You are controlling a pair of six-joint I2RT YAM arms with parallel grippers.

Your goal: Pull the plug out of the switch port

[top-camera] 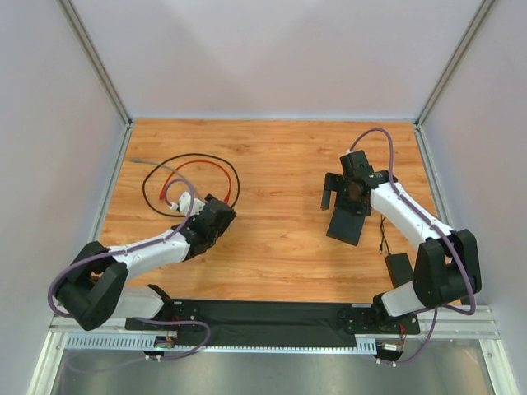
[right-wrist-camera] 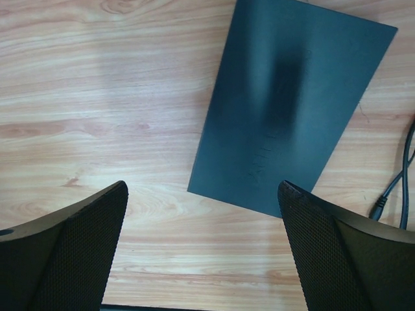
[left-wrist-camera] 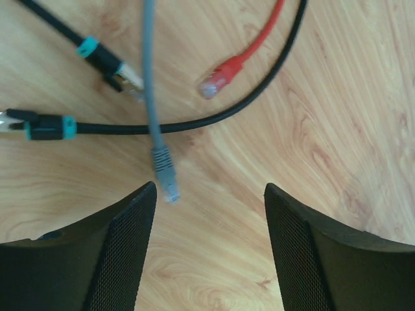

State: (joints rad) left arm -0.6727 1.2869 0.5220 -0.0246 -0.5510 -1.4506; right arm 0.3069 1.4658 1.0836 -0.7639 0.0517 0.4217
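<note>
The switch (top-camera: 349, 225) is a flat matte-black box lying on the wooden table right of centre. It also shows in the right wrist view (right-wrist-camera: 292, 103), and no cable shows in the edges I can see. My right gripper (top-camera: 347, 194) hovers over its far end, open and empty (right-wrist-camera: 202, 188). My left gripper (top-camera: 212, 216) is open and empty (left-wrist-camera: 209, 188) over loose cable ends. A grey plug (left-wrist-camera: 166, 176) lies just ahead of its left finger. A red plug (left-wrist-camera: 217, 79) and two black plugs with teal bands (left-wrist-camera: 117, 70) lie further ahead.
A black cable loop (top-camera: 235, 177) with red and grey cables lies at the left of the table. A small black power brick (top-camera: 400, 269) on a thin cord (right-wrist-camera: 395, 188) lies near the right arm's base. Grey walls enclose the table.
</note>
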